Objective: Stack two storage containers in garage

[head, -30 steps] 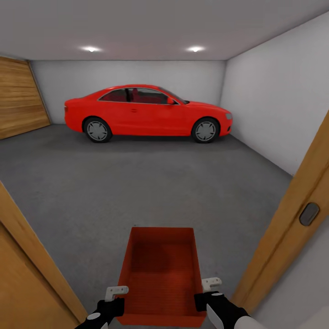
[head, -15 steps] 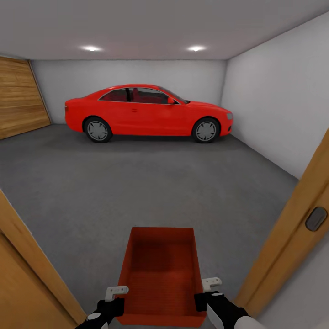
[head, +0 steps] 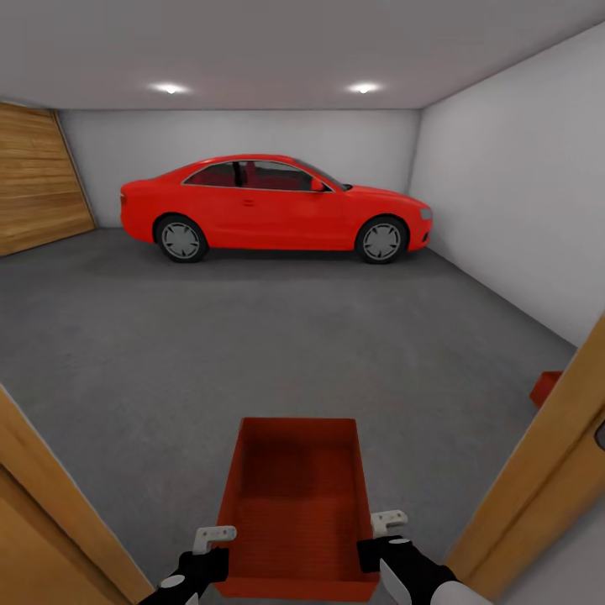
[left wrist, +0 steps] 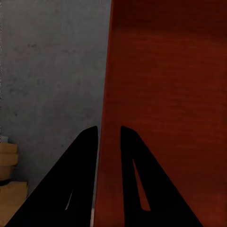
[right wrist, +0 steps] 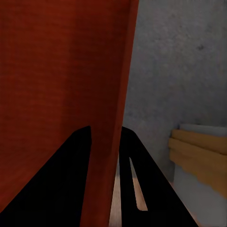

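Red-orange bin (head: pixel 294 504) held over grey concrete floor (head: pixel 252 353), left gripper (left wrist: pixel 109 135) and right gripper (right wrist: pixel 105 135) each clamped on a side wall, red car (head: pixel 273 206) beyond.

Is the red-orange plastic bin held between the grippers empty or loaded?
Empty. The head view looks straight into the open-topped red-orange plastic bin and shows only its bare ribbed bottom and inner walls.

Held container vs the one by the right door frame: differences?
The held container is gripped by the left gripper and right gripper; the far container sits on the floor. Held shows whole; far shows one corner behind the door frame. Both are red-orange.
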Tool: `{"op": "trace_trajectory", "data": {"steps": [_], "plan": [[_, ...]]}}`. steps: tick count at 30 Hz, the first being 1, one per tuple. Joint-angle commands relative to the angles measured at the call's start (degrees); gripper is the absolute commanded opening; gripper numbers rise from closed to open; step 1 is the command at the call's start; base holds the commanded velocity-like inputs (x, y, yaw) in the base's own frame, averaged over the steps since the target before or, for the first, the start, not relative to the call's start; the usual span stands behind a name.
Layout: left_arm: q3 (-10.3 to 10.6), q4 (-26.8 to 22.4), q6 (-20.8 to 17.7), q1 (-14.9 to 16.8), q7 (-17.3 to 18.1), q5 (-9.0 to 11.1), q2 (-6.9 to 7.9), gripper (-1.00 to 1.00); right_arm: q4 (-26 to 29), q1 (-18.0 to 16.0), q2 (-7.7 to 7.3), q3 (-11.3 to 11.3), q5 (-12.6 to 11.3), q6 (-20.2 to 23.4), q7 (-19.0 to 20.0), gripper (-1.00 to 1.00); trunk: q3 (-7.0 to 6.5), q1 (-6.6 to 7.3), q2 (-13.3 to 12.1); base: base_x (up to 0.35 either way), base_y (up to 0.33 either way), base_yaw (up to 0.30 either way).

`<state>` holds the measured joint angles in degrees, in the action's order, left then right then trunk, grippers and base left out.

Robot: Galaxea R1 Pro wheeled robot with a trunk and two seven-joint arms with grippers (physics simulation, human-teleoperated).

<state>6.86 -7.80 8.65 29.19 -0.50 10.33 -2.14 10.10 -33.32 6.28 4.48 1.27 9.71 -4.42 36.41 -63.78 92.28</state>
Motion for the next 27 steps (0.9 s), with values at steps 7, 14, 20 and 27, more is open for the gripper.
{"op": "trace_trajectory", "data": {"steps": [7, 14, 20, 27], "plan": [[1.0, 0.0, 0.2, 0.1, -0.5, 0.3, 0.03, -1.0, 0.0, 0.0, -0.39, 2.4, 1.0, 0.5, -0.5, -1.0, 0.18, 0.0, 0.0, 0.011, 0.0, 0.053], [1.0, 0.0, 0.2, 0.1, -0.5, 0.3, 0.03, -1.0, 0.0, 0.0, -0.39, 2.4, 1.0, 0.5, -0.5, -1.0, 0.2, 0.0, 0.0, 0.016, 0.0, 0.005], [1.0, 0.0, 0.2, 0.1, -0.5, 0.3, 0.05, -1.0, 0.0, 0.0, -0.39, 2.4, 1.0, 0.5, -0.5, -1.0, 0.2, 0.0, 0.0, 0.169, 0.0, 0.001], [1.0, 0.0, 0.2, 0.1, -0.5, 0.3, 0.04, -1.0, 0.0, 0.0, -0.39, 2.4, 1.0, 0.5, -0.5, -1.0, 0.2, 0.0, 0.0, 0.154, 0.0, 0.0]]}}
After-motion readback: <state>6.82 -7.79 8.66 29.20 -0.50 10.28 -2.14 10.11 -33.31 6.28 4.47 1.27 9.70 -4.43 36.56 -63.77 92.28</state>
